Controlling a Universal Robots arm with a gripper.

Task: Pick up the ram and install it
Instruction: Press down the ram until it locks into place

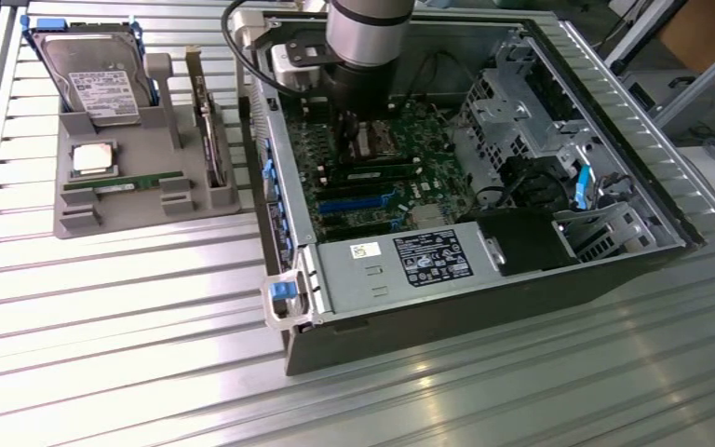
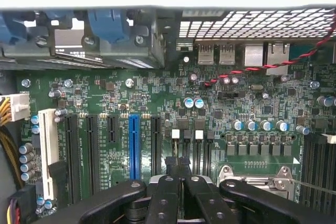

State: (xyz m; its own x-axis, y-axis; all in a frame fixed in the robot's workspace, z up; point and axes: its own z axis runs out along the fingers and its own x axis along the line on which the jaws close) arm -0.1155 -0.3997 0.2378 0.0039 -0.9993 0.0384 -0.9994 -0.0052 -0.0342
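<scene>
2 RAM sticks: 1 ram lies flat along the front of the grey parts holder, well apart from the gripper; another stick sits seated on the motherboard inside the case.
Landmark: the open computer case lies on its side on the ribbed metal table; all places below are given relative to it.
Arm: the arm reaches down into the case from above, over the middle of the motherboard.
Gripper: the gripper hangs just above the board inside the case, its black fingers pressed together with no gap and nothing between them.
Beneath the gripper: in the wrist view the fingertips stand near the silver processor socket frame and beside the blue expansion slot.
Parts holder: outside the case, on the exterior view's left, just beside the case wall.
Holder contents: a hard drive stands tilted at the far end, a square silver processor lies in the middle, and a card stands on edge at the side nearest the case.
Power supply: the grey power supply with its white label fills the near end of the case.
Cables: a red and black twisted wire crosses the board near the rear ports.
</scene>
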